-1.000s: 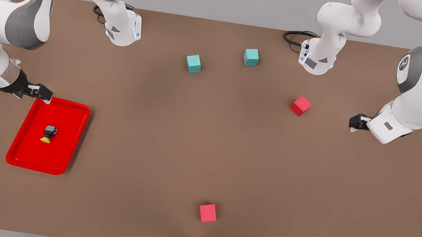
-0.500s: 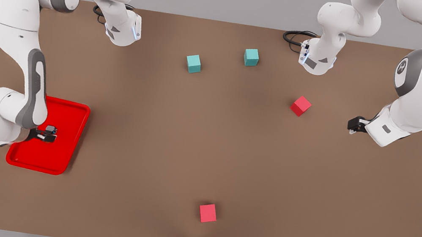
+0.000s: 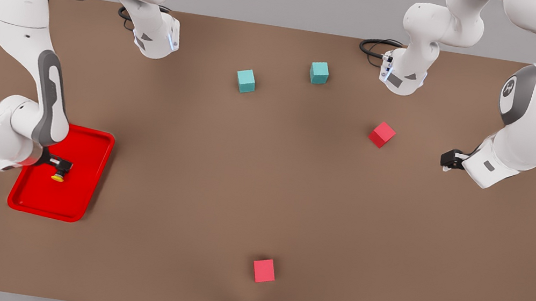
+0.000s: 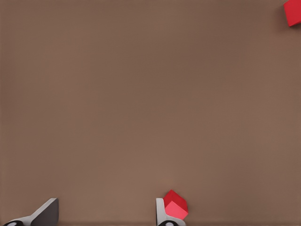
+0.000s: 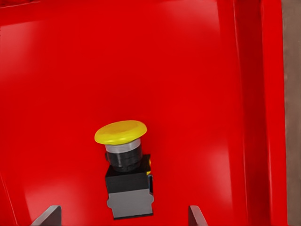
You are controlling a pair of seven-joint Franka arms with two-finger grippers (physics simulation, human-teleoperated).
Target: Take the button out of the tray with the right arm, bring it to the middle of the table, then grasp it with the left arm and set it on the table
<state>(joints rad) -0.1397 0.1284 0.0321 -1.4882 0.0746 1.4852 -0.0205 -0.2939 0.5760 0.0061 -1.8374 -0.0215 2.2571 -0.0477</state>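
the right gripper (image 3: 60, 164) is low inside the tray (image 3: 75, 194), its fingers (image 5: 47, 215) spread wide on both sides of the button (image 5: 124, 169), not closed on it. the button lies on its side on the tray floor. the left gripper (image 3: 449, 160) waits above the table (image 3: 241, 179) near a red cube (image 3: 381, 134), open and empty

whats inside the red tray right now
The button lies on its side on the floor of the tray, yellow cap and dark body both showing. The right tool is over it, fingers open either side. In the front view the tool covers most of the button's body.
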